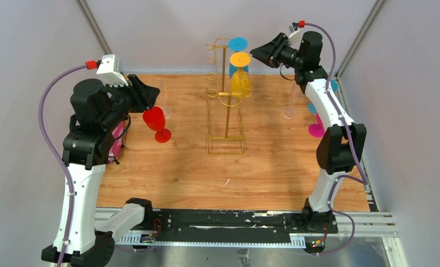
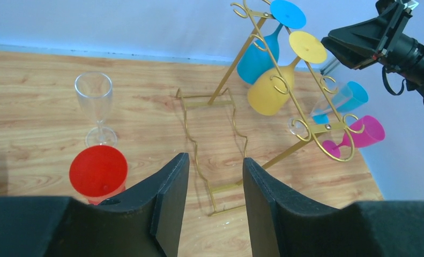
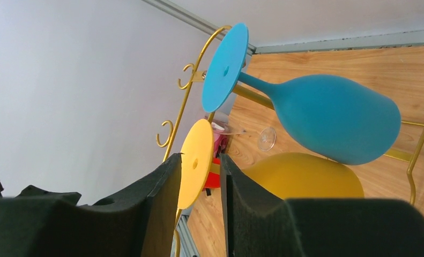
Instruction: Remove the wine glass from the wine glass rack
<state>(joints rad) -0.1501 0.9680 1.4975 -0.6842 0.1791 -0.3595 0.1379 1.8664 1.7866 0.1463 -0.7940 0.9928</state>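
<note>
- Rack (image 1: 227, 119) stands upright mid-table, with two glasses hanging foot-up from its top hooks: the blue glass (image 1: 237, 43) and, just under it, the yellow glass (image 1: 240, 80).
- The right gripper (image 1: 254, 53) is up at hook height, right beside those feet. It's the nearer arm by far.
- From the right wrist, its jaws are parted by a narrow gap. The yellow foot (image 3: 195, 160) stands edge-on in line with that gap, at the fingertips. Whether the pads touch it, I cannot tell.
- The yellow glass's long axis runs from the foot down through the stem to the bowl, hanging below and ahead of the jaws.
- My read: clamp that foot or stem, then draw it out along the hook toward the right arm.
- The left gripper (image 2: 215, 158) is partly open and empty, well apart from the rack, with the red glass (image 1: 155, 119) beside it.
</note>
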